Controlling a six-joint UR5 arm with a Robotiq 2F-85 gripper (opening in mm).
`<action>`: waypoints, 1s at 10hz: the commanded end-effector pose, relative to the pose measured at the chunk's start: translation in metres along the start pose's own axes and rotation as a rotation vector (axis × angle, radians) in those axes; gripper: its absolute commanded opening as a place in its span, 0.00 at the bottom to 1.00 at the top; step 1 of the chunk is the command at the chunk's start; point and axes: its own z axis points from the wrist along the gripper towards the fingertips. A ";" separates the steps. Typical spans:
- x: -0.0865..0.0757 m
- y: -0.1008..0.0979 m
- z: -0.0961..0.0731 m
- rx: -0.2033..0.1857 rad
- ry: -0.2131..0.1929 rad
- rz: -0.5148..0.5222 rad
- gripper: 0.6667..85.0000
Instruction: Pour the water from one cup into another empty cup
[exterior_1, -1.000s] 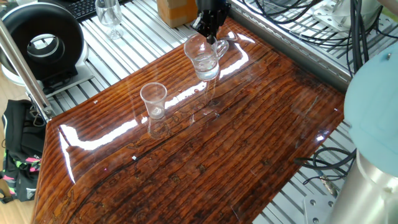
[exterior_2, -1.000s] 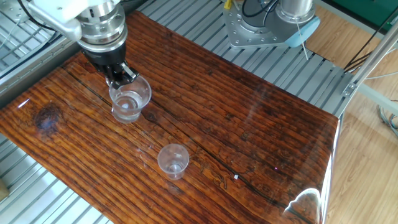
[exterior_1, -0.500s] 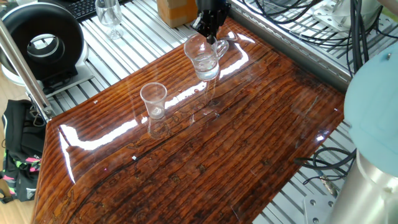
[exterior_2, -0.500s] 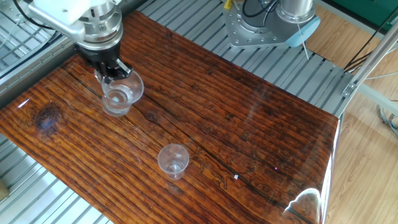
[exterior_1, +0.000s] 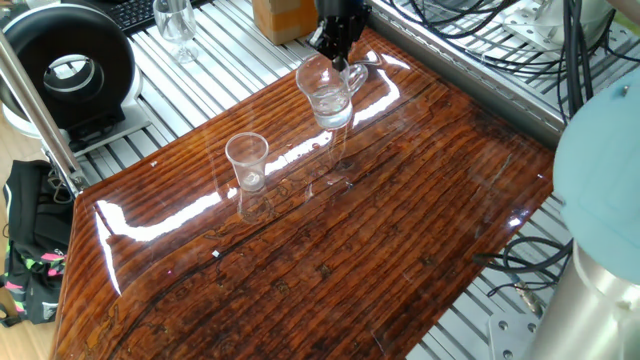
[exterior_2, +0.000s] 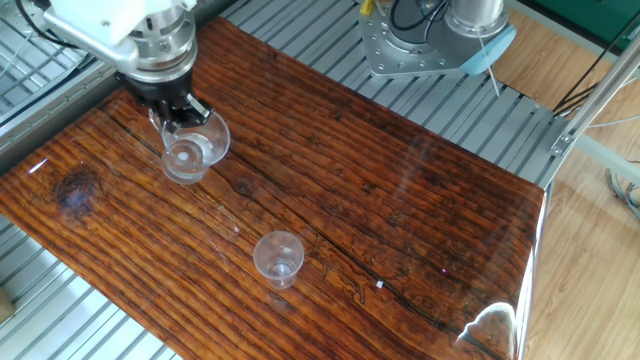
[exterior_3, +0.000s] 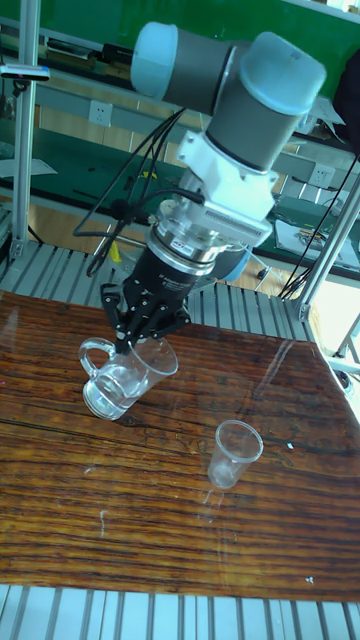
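The glass mug (exterior_1: 325, 90) with a side handle hangs a little above the wooden table (exterior_1: 400, 230), slightly tilted in the tall fixed view. My gripper (exterior_1: 338, 52) is shut on its rim from above, close to the handle. A small amount of water (exterior_1: 330, 104) lies in its bottom. The same mug (exterior_2: 192, 150) and gripper (exterior_2: 176, 113) show at the upper left of the other fixed view, and mug (exterior_3: 120, 375) and gripper (exterior_3: 138, 338) in the tall view. The small tapered cup (exterior_1: 247, 160) (exterior_2: 278, 257) (exterior_3: 233, 452) stands upright and apart, nearer the table's middle.
A stemmed wine glass (exterior_1: 178, 22) and a cardboard box (exterior_1: 283, 16) stand off the wood at the back. A black round device (exterior_1: 65, 62) sits at the left. The arm's base (exterior_2: 432, 42) is bolted beyond the far table edge.
The gripper has kept the mug up off the table and shifted it a little; in the last half second it hardly moved. The small cup stays put.
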 end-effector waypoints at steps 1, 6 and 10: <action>-0.019 0.017 -0.021 0.024 0.014 0.006 0.01; -0.043 0.042 -0.030 0.053 0.019 0.033 0.01; -0.065 0.060 -0.033 0.088 0.004 0.047 0.01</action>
